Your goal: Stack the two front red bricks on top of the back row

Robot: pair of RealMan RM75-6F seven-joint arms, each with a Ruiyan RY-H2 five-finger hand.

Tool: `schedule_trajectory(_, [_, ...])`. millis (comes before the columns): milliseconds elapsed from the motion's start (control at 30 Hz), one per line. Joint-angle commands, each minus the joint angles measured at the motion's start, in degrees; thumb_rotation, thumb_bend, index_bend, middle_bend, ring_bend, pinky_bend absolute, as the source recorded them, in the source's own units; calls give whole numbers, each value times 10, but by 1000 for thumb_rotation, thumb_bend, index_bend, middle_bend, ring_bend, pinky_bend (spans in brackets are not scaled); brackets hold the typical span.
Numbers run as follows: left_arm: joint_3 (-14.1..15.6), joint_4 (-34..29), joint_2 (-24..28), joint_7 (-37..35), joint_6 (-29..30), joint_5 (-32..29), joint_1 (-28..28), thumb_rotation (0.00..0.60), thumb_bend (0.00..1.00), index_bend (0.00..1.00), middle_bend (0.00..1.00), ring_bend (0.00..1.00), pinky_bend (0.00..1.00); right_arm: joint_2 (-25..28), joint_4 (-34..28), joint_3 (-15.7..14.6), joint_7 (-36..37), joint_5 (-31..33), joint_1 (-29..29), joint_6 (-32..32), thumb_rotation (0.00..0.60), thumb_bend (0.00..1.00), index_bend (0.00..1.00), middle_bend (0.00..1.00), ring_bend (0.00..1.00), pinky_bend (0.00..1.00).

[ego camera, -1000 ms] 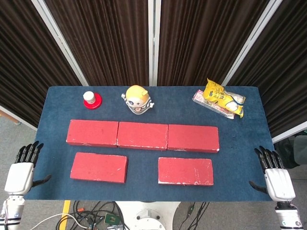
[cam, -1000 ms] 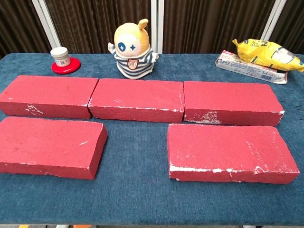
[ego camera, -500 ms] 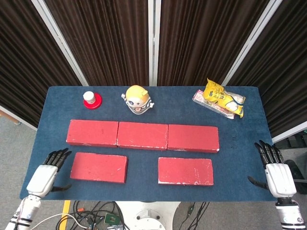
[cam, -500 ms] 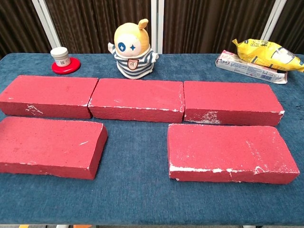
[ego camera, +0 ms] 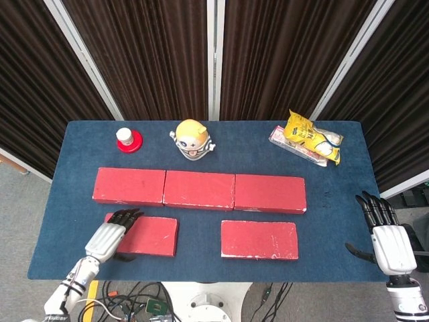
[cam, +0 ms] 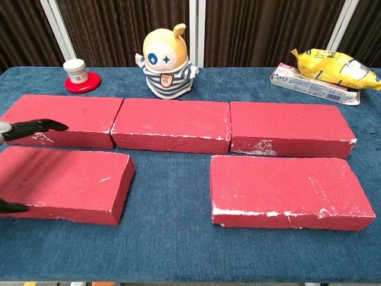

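Five red bricks lie on the blue surface (ego camera: 335, 221): a back row (ego camera: 199, 190) of three set end to end, and two in front, the front left brick (ego camera: 144, 235) and the front right brick (ego camera: 259, 239), well apart from each other. They look heavy, rigid and rough, with chipped pale edges, so slipping seems unlikely, but a one-sided hold would probably let a brick tip; gripping across the short width near the middle looks safest. The left robot hand (ego camera: 110, 233) is over the left end of the front left brick, fingers spread, holding nothing. The right robot hand (ego camera: 387, 238) hangs over the surface's right edge, fingers apart, empty.
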Motion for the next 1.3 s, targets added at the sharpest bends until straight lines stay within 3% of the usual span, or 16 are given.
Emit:
schedule_trajectory(33, [-8,8,-11,12,-20,-20,-17,600,49,0,0,0,0,-1,2,0,2,1,1,-2,600,0,0,0,0,0])
schedule_trajectory(400, [-8,34,-2,-6,-113,-72,-71,600,50,0,0,0,0,-4,18,1,17,7,0,-1,600,0,0,0,0,0])
schedule_trajectory(933, [-4,54,-7,-16,-131,-95,-99,600,52,0,0,0,0,-11,36,1,29,10,-2,0,600,0,0,0,0,0])
schedule_trajectory(1167, [2,43,-9,1,-112,-102,-97,600,199,0,90,93,87,-14,40,1,29,12,-1,-2,600,0,0,0,0,0])
schedule_trajectory(1300, [7,26,0,11,-109,-103,-99,600,228,0,103,119,99,-14,42,2,31,15,-2,-2,600,0,0,0,0,0])
